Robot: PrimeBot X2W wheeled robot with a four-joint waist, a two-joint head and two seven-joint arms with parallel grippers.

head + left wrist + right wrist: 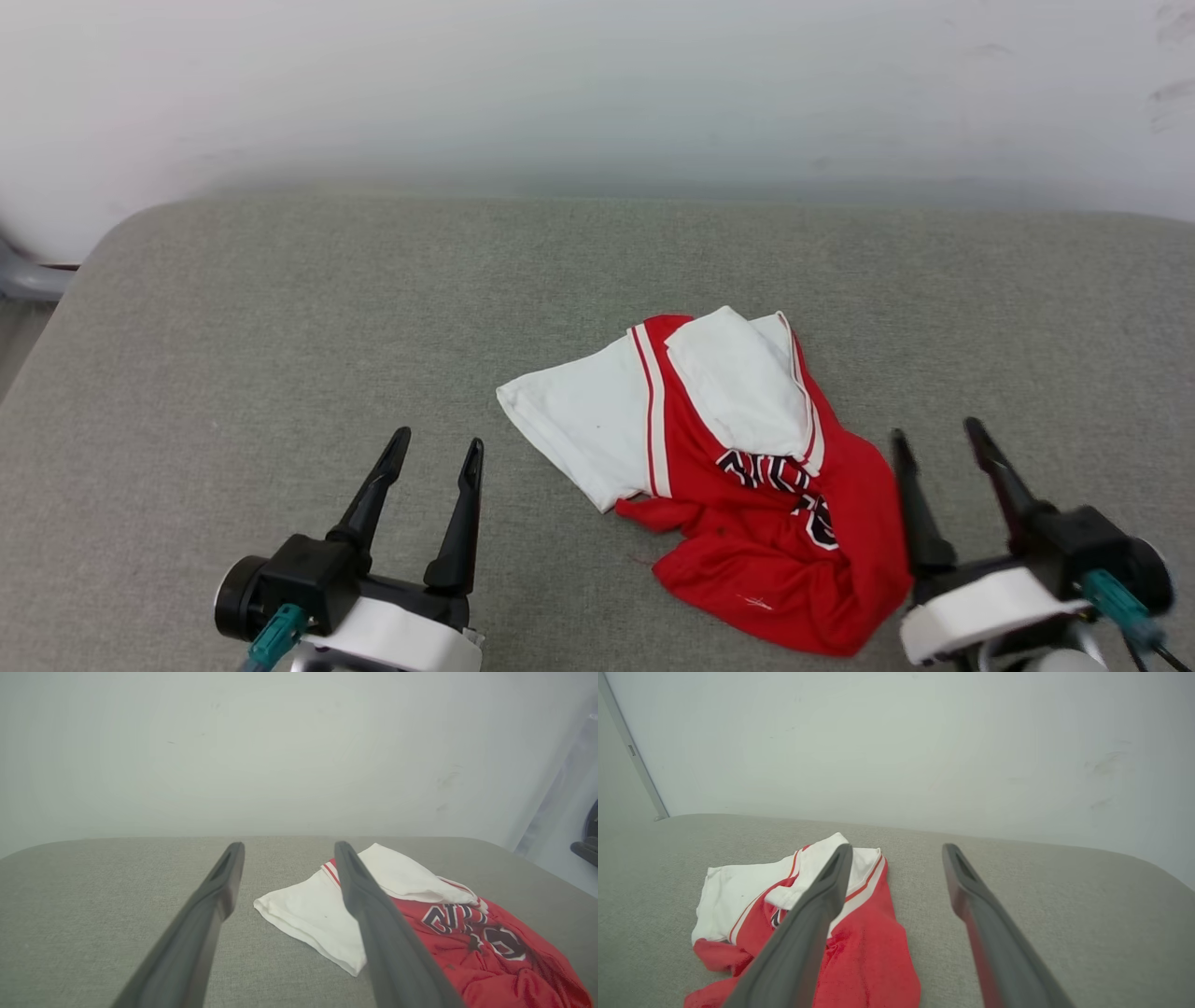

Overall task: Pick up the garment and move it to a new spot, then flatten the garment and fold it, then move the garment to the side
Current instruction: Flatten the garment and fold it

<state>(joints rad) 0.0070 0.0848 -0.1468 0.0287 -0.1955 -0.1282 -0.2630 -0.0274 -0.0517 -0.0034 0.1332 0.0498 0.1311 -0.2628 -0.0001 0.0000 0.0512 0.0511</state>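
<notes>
The garment (709,467) was found lying crumpled on the grey cloth-covered worktop (280,308), right of centre in the head view, with nothing gripped. The left gripper (439,441) was held empty with its fingers moderately apart, well clear of the cloth to its right. The right gripper (935,431) was likewise spread and empty, just beside the red edge. Whether its inner finger touched the fabric could not be told. The heap's long axis was noted as running diagonally, from a white sleeve (583,425) toward the robot's left and far side down to the red body near the right gripper. A second white sleeve (742,383) was folded over the chest, and the black lettering (775,476) was half hidden in creases. In the left wrist view the garment (444,924) lay right of the fingers. In the right wrist view it (873,952) lay left of and under the inner finger. The fabric was judged light, limp and somewhat slick, so it was expected to sag and slip from a shallow pinch. A hold on a doubled edge, such as the red margin nearest the right gripper, was judged best.
</notes>
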